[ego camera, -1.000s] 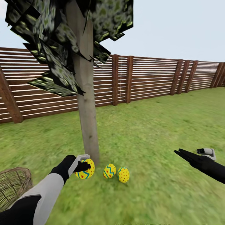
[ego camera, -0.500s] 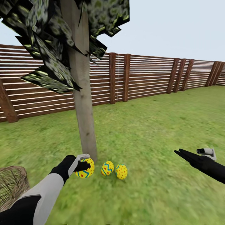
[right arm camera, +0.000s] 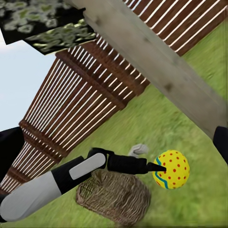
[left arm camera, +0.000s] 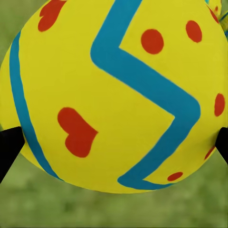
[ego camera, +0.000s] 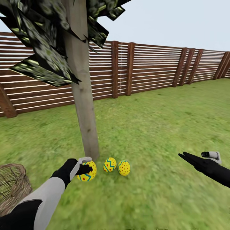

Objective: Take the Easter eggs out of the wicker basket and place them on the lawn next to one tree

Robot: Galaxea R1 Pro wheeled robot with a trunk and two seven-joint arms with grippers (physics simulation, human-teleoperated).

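My left gripper [ego camera: 85,166] is shut on a yellow Easter egg [ego camera: 89,174] with blue zigzag and red dots, low over the lawn [ego camera: 153,127] just in front of the tree trunk [ego camera: 83,121]. Up close, that egg [left arm camera: 114,95] sits between the two black fingertips [left arm camera: 8,147]. Two more eggs lie on the grass right of the trunk: a blue-zigzag egg [ego camera: 110,164] and a red-dotted egg [ego camera: 124,167], close together. The wicker basket [ego camera: 12,187] stands at the lower left; its inside is hidden. My right gripper [ego camera: 187,157] hovers open far to the right, holding nothing.
A brown slatted fence [ego camera: 150,70] bounds the grass behind the tree. Dark speckled foliage [ego camera: 41,54] hangs overhead at the left. In the right wrist view the basket [right arm camera: 114,197] sits just behind my left arm [right arm camera: 71,178]. Open grass stretches right of the eggs.
The whole picture has shifted a little, so the camera moved. Both arms hold their poses; the left gripper stays shut on the same egg, and the two eggs on the grass have not moved.
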